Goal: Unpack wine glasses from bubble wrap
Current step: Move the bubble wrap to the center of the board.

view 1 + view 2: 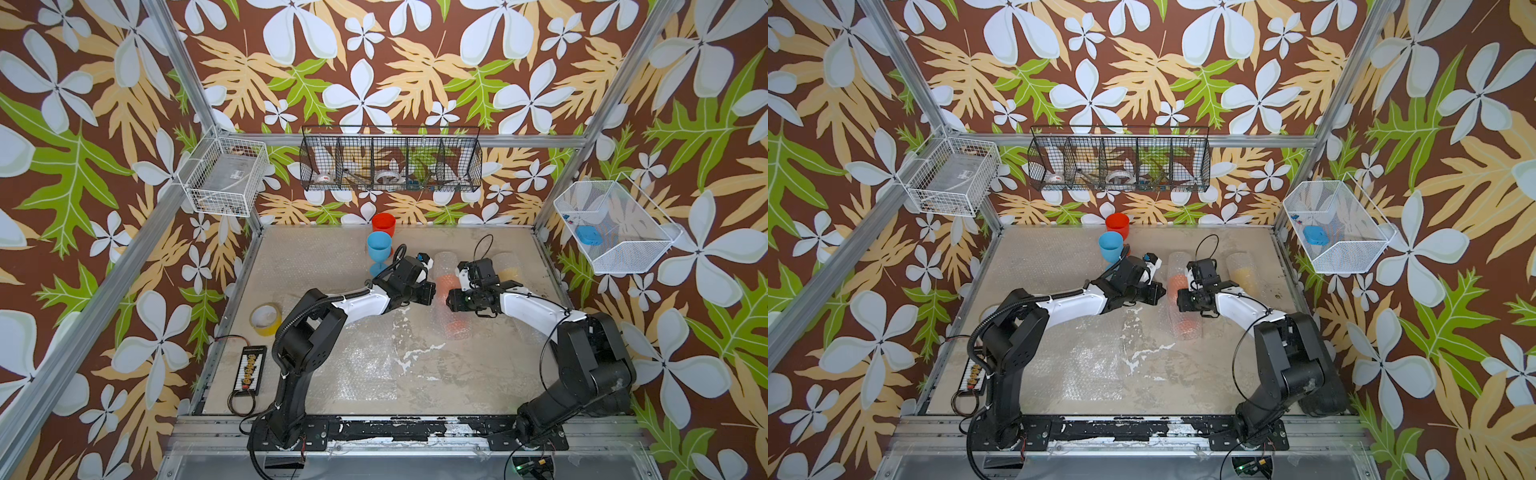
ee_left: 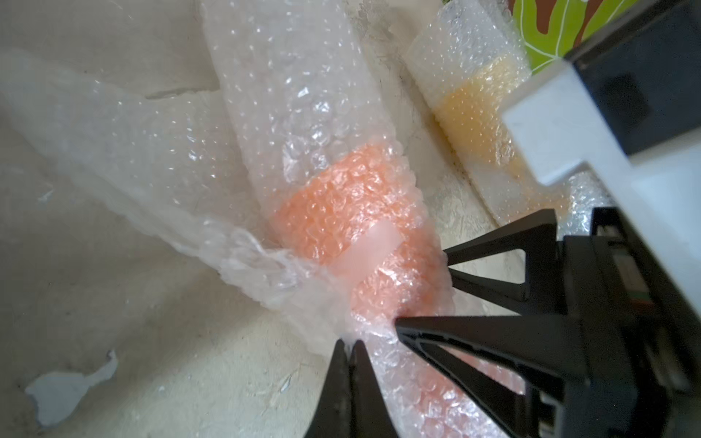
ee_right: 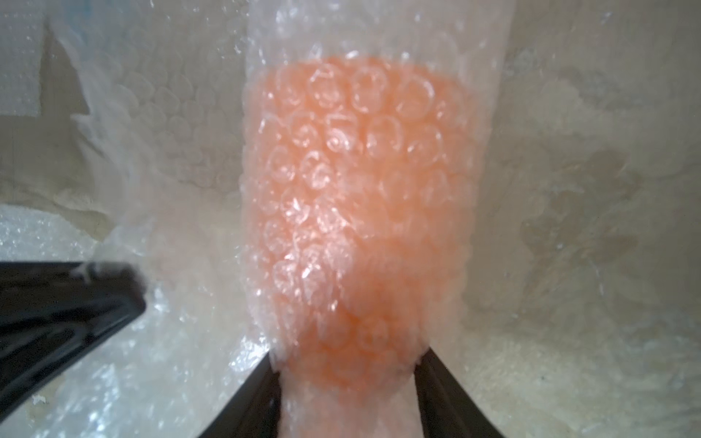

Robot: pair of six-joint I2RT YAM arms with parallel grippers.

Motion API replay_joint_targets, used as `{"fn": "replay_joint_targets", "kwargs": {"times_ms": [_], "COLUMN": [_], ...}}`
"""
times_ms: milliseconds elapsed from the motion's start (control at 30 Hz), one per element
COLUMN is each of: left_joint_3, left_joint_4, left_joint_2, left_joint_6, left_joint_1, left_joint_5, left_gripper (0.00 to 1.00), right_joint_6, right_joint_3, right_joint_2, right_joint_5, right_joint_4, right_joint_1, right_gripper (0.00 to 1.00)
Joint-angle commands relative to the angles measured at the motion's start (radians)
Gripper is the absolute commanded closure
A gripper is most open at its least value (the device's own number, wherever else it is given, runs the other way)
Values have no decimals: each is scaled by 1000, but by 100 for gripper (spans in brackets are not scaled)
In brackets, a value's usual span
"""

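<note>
1. Bold wallpaper (image 1: 374, 83), brown with white flowers and green leaves, surrounds a scuffed beige bench (image 1: 478, 374) seen from above.
2. At mid-bench the orange glass (image 3: 356, 189) lies on its side inside a tube of bubble wrap (image 2: 296, 76). A tape strip (image 2: 366, 252) crosses the seam.
3. Our left tool (image 2: 349, 343) has its fingers pressed together, pinching a loose flap of that wrap. Our right tool (image 3: 347, 354) is part open around the wrapped orange glass where it narrows below the bowl.
4. We judge the goblet to be light, rigid plastic, unlikely to break. The wrap is soft, squashy and slippery, so a hold through it may slide. The free edge beside the tape looks best for peeling, and the narrow waist best for anchoring.
5. The yellow glass (image 2: 474, 110), also wrapped, lies just beside it, toward the right arm's side. The blue glass (image 1: 379, 245) and red glass (image 1: 383, 222) stand bare and upright near the far edge.
6. On the back wall a black wire basket (image 1: 390, 128) with several compartments holds tape rolls (image 1: 386, 178); its other contents are too small to tell.
7. A white wire basket (image 1: 195, 199) on the left wall holds something flat and pale.
8. A white mesh basket (image 1: 631, 255) on the right wall holds a blue object (image 1: 588, 236).
</note>
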State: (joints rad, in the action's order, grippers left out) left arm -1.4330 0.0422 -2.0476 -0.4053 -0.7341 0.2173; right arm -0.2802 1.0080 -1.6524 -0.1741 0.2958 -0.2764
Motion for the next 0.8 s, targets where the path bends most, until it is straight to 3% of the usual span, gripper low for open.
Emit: {"fn": "replay_joint_targets", "kwargs": {"times_ms": [0, 433, 600, 767], "left_joint_3": [-118, -792, -935, -939], "left_joint_4": [-94, -325, -306, -209], "left_joint_2": [-59, -423, -520, -544], "left_joint_6": [32, 37, 3, -3], "left_joint_1": [4, 76, 117, 128], "left_joint_5": [-43, -56, -42, -68], "left_gripper": [100, 100, 100, 100], "right_joint_6": [-2, 29, 41, 39], "right_joint_3": [54, 437, 622, 779], "right_joint_2": [-48, -348, -490, -573], "right_joint_5": [11, -19, -41, -50], "right_joint_4": [-39, -8, 49, 85], "right_joint_1": [18, 106, 124, 134], "right_gripper": [44, 44, 45, 45]}}
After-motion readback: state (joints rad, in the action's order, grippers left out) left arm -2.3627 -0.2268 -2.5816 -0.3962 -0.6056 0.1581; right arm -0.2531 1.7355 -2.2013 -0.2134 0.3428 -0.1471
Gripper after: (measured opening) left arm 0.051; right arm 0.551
